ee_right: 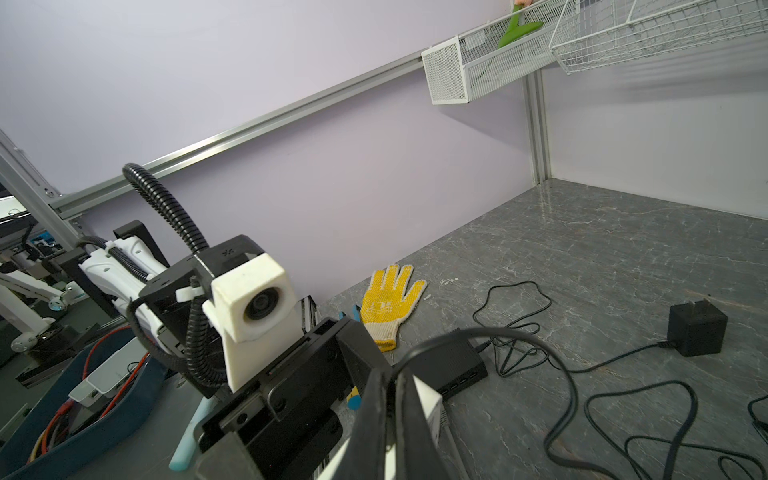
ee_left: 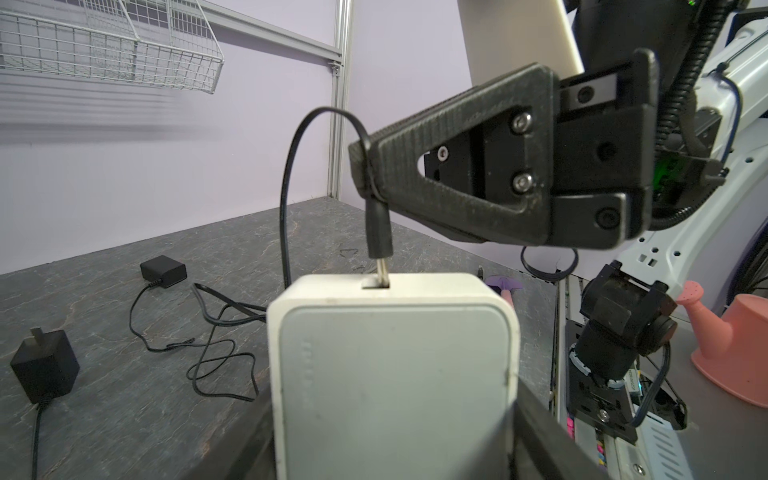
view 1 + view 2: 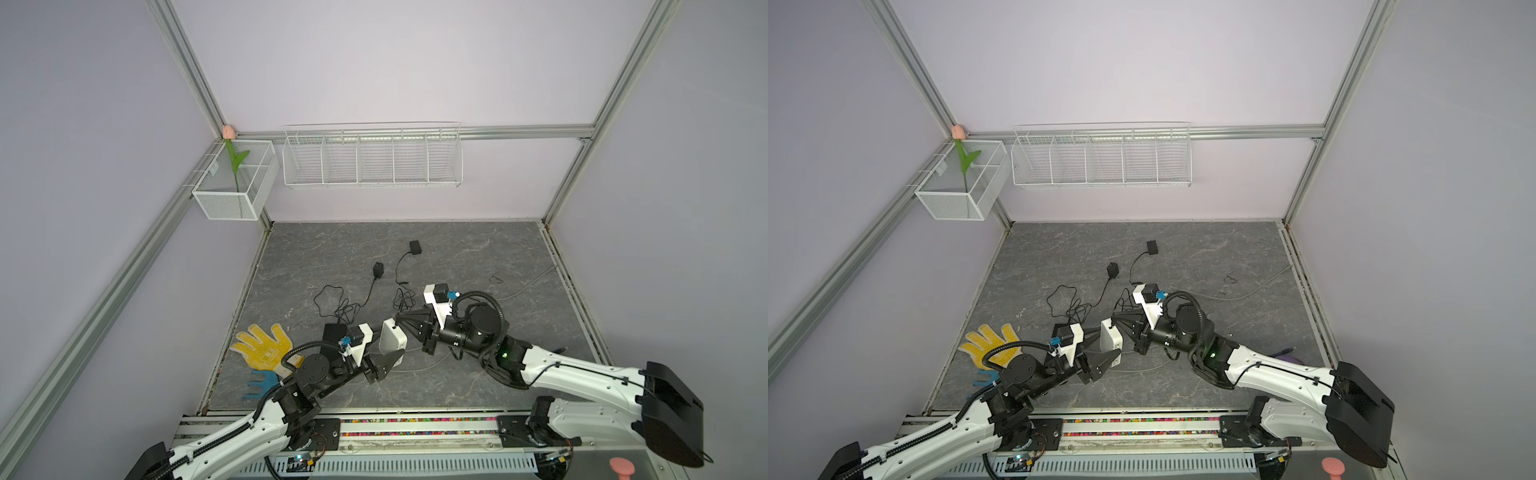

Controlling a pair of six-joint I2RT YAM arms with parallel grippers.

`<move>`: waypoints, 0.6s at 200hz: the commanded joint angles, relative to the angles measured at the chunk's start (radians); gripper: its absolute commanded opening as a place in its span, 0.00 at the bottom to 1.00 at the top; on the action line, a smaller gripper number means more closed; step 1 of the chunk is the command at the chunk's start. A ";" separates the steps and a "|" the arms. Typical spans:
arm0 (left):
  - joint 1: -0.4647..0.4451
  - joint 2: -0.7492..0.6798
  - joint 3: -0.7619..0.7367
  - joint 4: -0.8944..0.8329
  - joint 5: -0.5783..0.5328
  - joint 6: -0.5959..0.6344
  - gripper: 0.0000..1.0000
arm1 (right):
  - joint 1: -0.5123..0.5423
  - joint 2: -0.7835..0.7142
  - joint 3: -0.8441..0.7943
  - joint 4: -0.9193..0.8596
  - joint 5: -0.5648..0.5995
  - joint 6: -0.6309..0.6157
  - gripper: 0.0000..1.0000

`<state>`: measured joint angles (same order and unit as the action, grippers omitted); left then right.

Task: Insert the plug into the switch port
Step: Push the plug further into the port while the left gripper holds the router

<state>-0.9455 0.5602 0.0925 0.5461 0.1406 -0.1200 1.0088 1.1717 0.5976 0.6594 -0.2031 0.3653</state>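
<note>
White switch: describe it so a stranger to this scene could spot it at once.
On the grey stone-patterned tabletop, look near the front middle, where both arms meet. The white switch is the rounded box clamped in the left gripper, with the right gripper holding a black plug at its edge. Unlike it, the neighbouring box and adapters are black.

Lilac walls [image 3: 374, 62]; grey marbled tabletop [image 3: 478, 257]
</note>
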 commanded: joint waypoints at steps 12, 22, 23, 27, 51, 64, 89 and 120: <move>0.004 -0.035 0.085 0.193 -0.064 -0.007 0.00 | 0.024 0.040 -0.053 -0.153 -0.033 -0.018 0.07; 0.003 -0.037 0.084 0.195 -0.064 -0.007 0.00 | 0.026 0.042 -0.055 -0.157 -0.032 -0.019 0.06; 0.004 -0.037 0.083 0.195 -0.064 -0.007 0.00 | 0.027 0.042 -0.055 -0.156 -0.031 -0.019 0.07; 0.004 -0.038 0.081 0.196 -0.064 -0.008 0.00 | 0.028 0.042 -0.054 -0.158 -0.030 -0.019 0.07; 0.004 -0.047 0.074 0.212 -0.065 -0.009 0.00 | 0.030 0.046 -0.056 -0.167 -0.018 -0.021 0.07; 0.004 -0.052 0.074 0.216 -0.060 -0.005 0.00 | 0.031 0.050 -0.051 -0.186 -0.002 -0.020 0.07; 0.004 -0.055 0.075 0.219 -0.049 0.001 0.00 | 0.031 0.066 -0.029 -0.242 0.030 -0.027 0.07; 0.003 -0.054 0.069 0.231 -0.046 0.007 0.00 | 0.031 0.094 -0.004 -0.290 0.039 -0.036 0.07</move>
<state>-0.9455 0.5491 0.0925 0.5209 0.1272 -0.1200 1.0210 1.2079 0.6216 0.6308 -0.1463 0.3569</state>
